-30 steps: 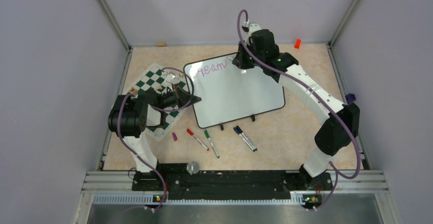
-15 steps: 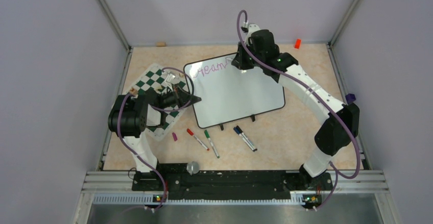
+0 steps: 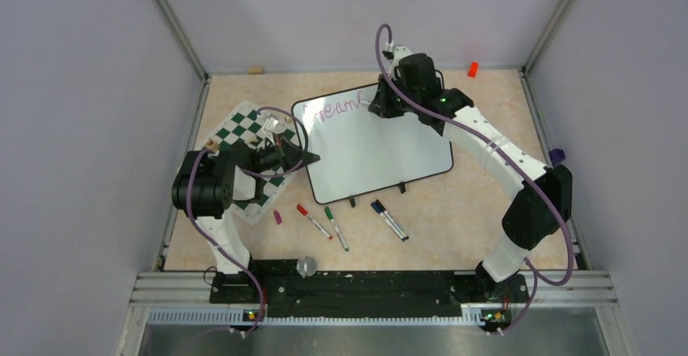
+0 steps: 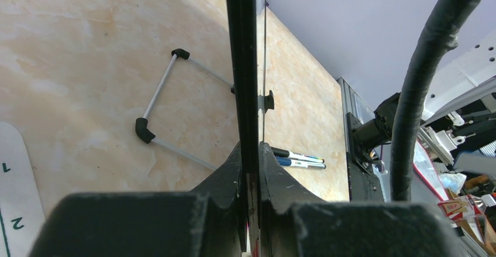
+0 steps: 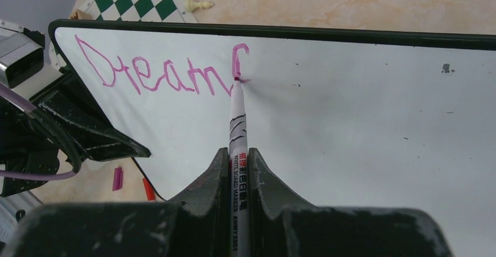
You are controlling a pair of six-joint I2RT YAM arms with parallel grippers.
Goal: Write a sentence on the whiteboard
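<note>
The right tool [image 5: 237, 154] is pressed together on a pink whiteboard marker [image 5: 236, 113]. The marker's long axis runs straight out from the jaws toward the far edge of the whiteboard [image 3: 381, 153], and its tip touches the glossy face at the foot of a half-made curl just after "Dream". The sentence [image 5: 155, 75] so far is that one unfinished word. It sits in the board's far left corner and slants along the black frame, with the marker tip at its right end. The left tool [image 4: 248, 157] is clamped on the board's left edge, seen edge-on from its wrist, and seems to be steadying the board beside the chess mat [image 3: 243, 133]. Only the right arm carries a pen and it is already on the line, so the coming stroke is its own, most likely closing the "s". The far frame lies just beyond the top of the letters, leaving little room that way. Bare white opens widely to the right of the tip and across the whole near part of the board, enough for further words and lower lines. Spare markers [image 3: 324, 222] lie on the surface [image 3: 470, 202] beyond the board's near edge, well apart from the tip and out of the writing path.
</note>
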